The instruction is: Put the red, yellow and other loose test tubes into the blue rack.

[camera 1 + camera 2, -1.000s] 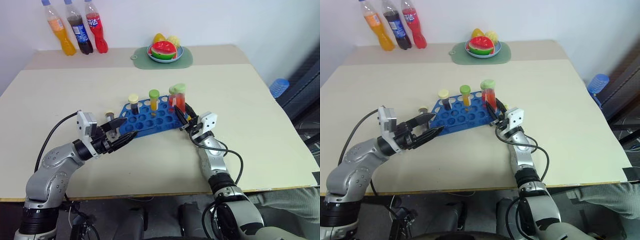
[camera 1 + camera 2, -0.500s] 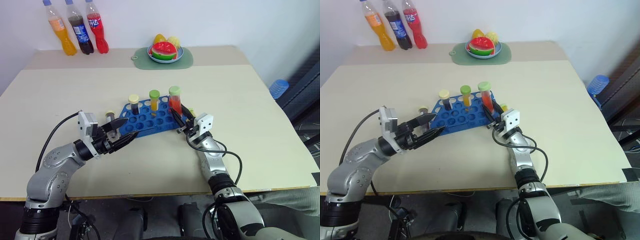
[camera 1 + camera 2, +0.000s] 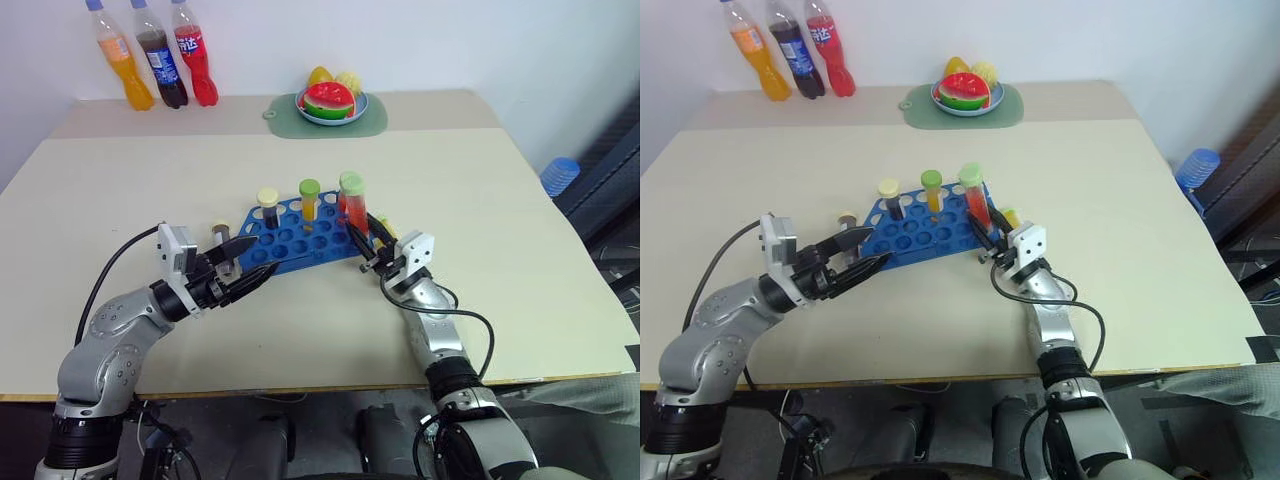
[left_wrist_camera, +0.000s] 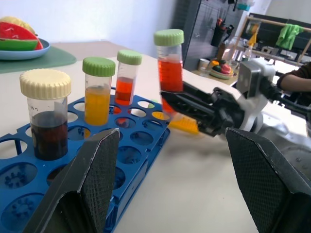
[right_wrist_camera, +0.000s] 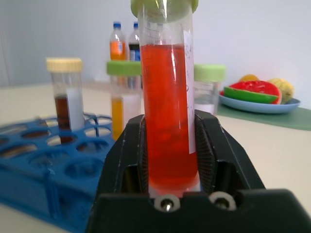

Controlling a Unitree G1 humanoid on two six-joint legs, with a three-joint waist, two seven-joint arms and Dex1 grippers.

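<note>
**Three tubes racked, red one at the rack's edge**

Blue rack (image 3: pixel 300 238) sits mid-table, holding the dark tube (image 3: pixel 267 207), yellow tube (image 3: pixel 308 198) and one red tube upright. Right gripper (image 3: pixel 362 240) is clamped on the other red tube (image 3: pixel 351 203) at the rack's right end, not yet seated. Since the earlier frame, the tube has stayed nearly upright. Left gripper (image 3: pixel 250 258) waits with fingers apart.

Two head cameras look forward and down over the counter (image 3: pixel 520 230), sharing the blue rack (image 3: pixel 300 240) at centre. The left wrist camera sights low along the left pincer (image 4: pixel 175 184) across that rack. The right wrist camera sits close behind the right pincer (image 5: pixel 170 141), facing the same rack.
</note>
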